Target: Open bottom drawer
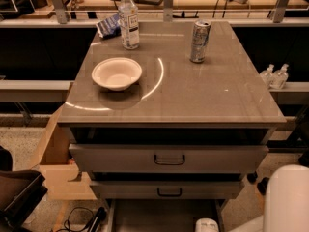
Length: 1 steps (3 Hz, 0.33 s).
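Grey metal bottom drawer [159,215] lies pulled out at the cabinet's foot, plain inside showing, its front out of view. White gripper [206,224] sits over its right side; its grip we cannot tell. Just beyond, mid-sized grey drawer front [166,190]. We judge the opening nearly done.

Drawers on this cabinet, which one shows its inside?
The bottom drawer: its plain grey inside shows beneath the middle front and top front, which show only handles. The gripper is at its right side.
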Tool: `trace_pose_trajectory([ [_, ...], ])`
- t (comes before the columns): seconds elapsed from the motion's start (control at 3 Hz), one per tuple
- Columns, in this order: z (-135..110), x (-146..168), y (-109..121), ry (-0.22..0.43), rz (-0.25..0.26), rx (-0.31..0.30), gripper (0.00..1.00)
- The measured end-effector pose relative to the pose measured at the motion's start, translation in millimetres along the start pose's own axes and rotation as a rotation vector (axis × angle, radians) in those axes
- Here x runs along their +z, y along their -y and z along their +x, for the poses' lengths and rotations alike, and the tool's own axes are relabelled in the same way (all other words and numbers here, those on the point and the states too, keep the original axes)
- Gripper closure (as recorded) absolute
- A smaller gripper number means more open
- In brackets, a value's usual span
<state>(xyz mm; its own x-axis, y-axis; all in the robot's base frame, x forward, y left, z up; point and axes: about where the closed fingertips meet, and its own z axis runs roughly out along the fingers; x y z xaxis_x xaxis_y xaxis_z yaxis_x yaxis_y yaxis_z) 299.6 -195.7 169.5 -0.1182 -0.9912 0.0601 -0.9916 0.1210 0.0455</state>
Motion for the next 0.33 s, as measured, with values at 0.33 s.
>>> trace_pose_trajectory([
  [0.33,4.4,0.7,-10.4,0.003,-0.01,0.02,1.0],
])
